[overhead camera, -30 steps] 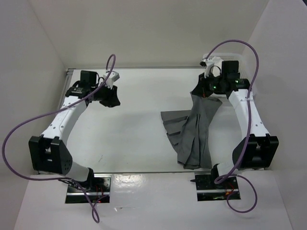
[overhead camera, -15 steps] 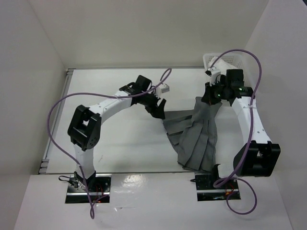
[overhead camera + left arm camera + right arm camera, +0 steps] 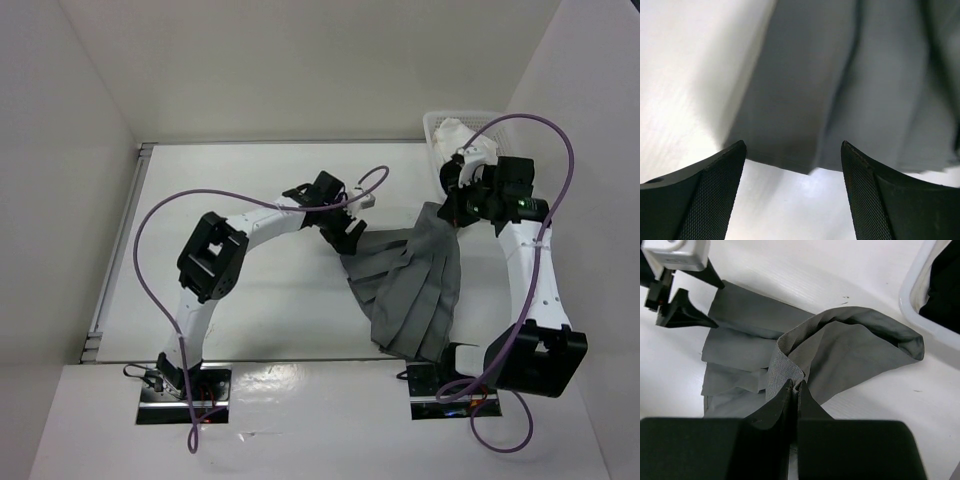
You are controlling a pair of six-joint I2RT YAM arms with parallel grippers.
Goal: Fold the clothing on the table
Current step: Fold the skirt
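Clothing [image 3: 410,290], a grey pleated skirt, spread fan-wise on the right half of the table [image 3: 250,300], narrow end at the far right, wide hem running from the near edge round to the left. Pleats flat over most of the fan, layered in steps along the left side. Right gripper [image 3: 795,386] above the narrow end, fingers pressed together on a pinch of the fabric, that part raised off the tabletop in an open loop, the rest trailing down onto the surface. Left gripper [image 3: 348,238] low at the far-left corner of the hem, jaws spread wide, nothing between them; in the left wrist view, a corner of the grey cloth lying flat just ahead of the two black textured fingers [image 3: 705,195], white tabletop under them. Contact between fingertips and cloth impossible to tell. Left arm stretched across from its base toward the right, right arm reaching up along the right side. White plastic basket [image 3: 432,122] at the far right corner, just beyond the raised fold, with a white garment [image 3: 455,135] and a black garment [image 3: 946,280] inside. Thin metal rail [image 3: 113,250] along the left edge of the table.
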